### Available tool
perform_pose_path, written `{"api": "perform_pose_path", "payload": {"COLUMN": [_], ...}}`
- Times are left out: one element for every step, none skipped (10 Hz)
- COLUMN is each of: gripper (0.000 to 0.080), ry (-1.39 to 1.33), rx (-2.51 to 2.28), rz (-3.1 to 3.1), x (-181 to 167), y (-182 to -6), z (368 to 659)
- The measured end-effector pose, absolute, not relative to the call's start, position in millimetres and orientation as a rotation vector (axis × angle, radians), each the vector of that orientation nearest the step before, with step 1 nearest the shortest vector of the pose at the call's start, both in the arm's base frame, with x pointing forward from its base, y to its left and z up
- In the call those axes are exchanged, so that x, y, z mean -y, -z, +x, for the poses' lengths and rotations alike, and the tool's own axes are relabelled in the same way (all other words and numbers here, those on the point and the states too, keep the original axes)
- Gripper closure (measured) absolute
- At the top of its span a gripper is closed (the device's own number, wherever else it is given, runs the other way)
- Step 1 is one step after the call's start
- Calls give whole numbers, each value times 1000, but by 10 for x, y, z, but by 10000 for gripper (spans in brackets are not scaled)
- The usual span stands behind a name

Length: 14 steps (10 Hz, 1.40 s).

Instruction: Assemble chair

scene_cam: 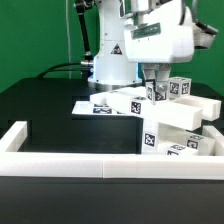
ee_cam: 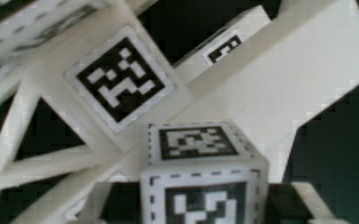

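Our end effector (scene_cam: 158,82) sits nearly closed, seemingly pinching a tagged chair part (scene_cam: 172,90). We judge a skewed push could jam the joint or topple the stacked chair (scene_cam: 170,125).

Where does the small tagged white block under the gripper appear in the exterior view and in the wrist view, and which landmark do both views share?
Exterior view: the tagged block sits directly below the gripper, on top of the chair parts.
Wrist view: the tagged block fills the near foreground, with white bars around it.
Shared landmark: the black-and-white square tags on the block's faces.
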State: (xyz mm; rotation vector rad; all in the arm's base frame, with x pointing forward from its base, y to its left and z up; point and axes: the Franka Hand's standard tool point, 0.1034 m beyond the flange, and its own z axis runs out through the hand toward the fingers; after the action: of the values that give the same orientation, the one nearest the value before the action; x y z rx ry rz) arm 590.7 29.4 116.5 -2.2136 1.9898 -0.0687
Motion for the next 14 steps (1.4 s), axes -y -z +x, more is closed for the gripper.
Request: {"api": "perform_pose_path", "payload": {"gripper": [512,512,512,512,512,504,504,326,191,161,161,161,151,150], "ry": [61,50,41,36,36,37,39,44,46,60,74,88,95,103], "rx": [-2048,-2142,-2203,-2260,-2288,-2280,-2258,-2213,-2196,-2098,-1938,-1767,-1688,-1618], "rz": [-2157,-2060,-1992,-1924,-1888,-1897,-1924,-1978,-1997,-2102,-2260,-2401,-2457,-2505], "x": [-297,-299,-300,-304,-305,-305,-308,-308,-313,-314,-313,-326,-340,-324], "y": [-1166,-1166,-1166,-1167,-1167,-1167,-1164,-1159,-1161,-1164,-1170,-1181,-1182,-1182], "z": [5908,5908,5908,5912,5917,5917,5917,5915,5920,5929,5937,5960,5964,5965]}}
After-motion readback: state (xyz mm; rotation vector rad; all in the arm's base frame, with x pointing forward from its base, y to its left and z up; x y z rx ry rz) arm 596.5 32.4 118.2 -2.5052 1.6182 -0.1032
